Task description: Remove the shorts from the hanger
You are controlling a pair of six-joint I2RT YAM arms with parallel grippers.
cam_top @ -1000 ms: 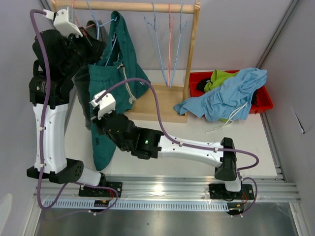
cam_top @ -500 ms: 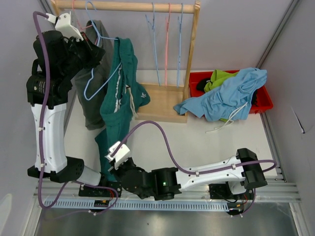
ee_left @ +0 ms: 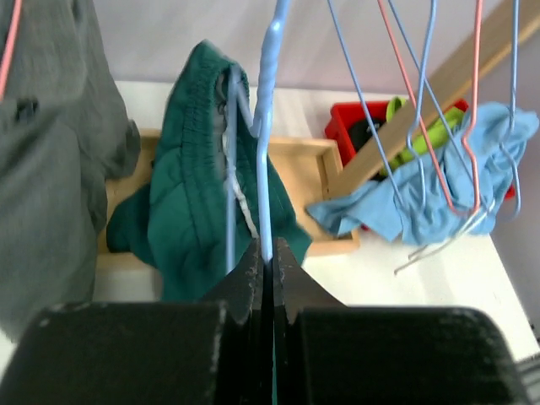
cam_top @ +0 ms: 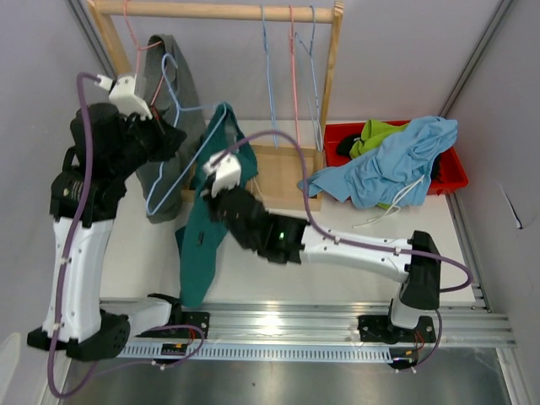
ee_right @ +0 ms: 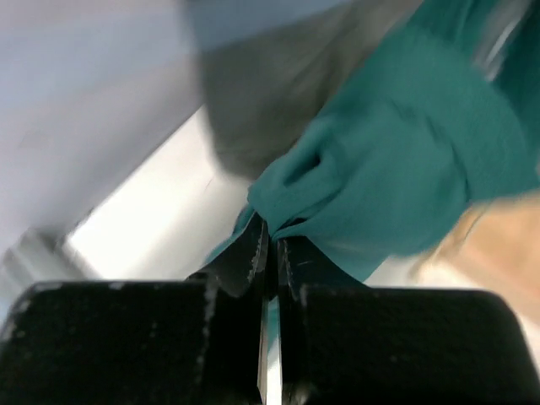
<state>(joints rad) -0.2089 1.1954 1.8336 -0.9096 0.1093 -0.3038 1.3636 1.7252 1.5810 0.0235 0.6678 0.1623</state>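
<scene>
My left gripper (cam_top: pixel 169 135) is shut on the wire of a light blue hanger (cam_top: pixel 184 148), held off the wooden rod; the left wrist view shows the wire (ee_left: pixel 266 160) pinched between the fingertips (ee_left: pixel 267 255). The dark teal shorts (cam_top: pixel 202 240) hang from that hanger's right end down toward the table's front. My right gripper (cam_top: pixel 218 209) is shut on a fold of the teal shorts (ee_right: pixel 396 160), seen at the jaws (ee_right: pixel 270 234). The grey shorts (cam_top: pixel 169 89) hang on a pink hanger on the rod. Light blue shorts (cam_top: pixel 396 164), lime green shorts (cam_top: pixel 380 131) and black shorts (cam_top: pixel 346 145) lie in the bin.
A wooden rack (cam_top: pixel 329 93) with a flat base stands at the back; three empty hangers (cam_top: pixel 291 67) hang on its rod. A red bin (cam_top: pixel 456 173) sits at the right. Walls stand close on both sides.
My right arm swung from the front edge back toward the rack, still gripping the teal shorts. My left gripper lowered the blue hanger away from the rod.
</scene>
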